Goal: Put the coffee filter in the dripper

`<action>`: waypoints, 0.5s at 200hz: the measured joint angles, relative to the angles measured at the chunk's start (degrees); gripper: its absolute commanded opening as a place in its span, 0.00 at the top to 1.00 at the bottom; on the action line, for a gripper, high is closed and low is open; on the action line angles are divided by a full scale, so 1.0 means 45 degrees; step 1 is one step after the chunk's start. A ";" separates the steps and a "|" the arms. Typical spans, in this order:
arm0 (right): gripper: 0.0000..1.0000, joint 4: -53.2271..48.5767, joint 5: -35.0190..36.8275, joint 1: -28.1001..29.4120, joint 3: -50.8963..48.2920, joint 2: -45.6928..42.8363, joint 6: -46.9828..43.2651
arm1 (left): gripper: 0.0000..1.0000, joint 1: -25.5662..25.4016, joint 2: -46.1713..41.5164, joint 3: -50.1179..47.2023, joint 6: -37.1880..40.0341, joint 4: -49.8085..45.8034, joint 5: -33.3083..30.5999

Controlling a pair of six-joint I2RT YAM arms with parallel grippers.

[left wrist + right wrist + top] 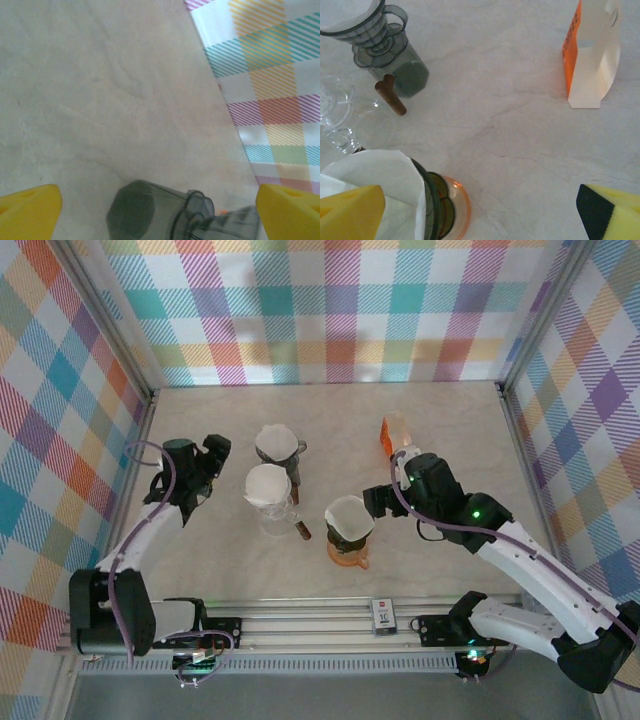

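Nearest us, the white paper coffee filter (349, 512) sits open-mouthed in the dripper (350, 548), a dark-ribbed cone on an orange-tinted base. Our right fingers (351, 212) are spread wide and pinch nothing, one yellow pad just beside the filter's rim. Farther back on the table (450, 440) stands a clear glass dripper (268, 502) with its own filter and a wooden handle (391, 96), then a grey dripper (280, 448), also lined. An orange-and-white pouch (395, 432) stands well apart on the right. Our left fingers (27, 207) are spread too, empty, near the grey dripper
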 measured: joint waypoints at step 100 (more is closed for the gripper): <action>0.01 0.1112 0.1156 0.0000 -0.0971 -0.0121 -0.0053 | 0.00 -0.1729 0.0384 0.0379 0.7592 0.0083 -0.6776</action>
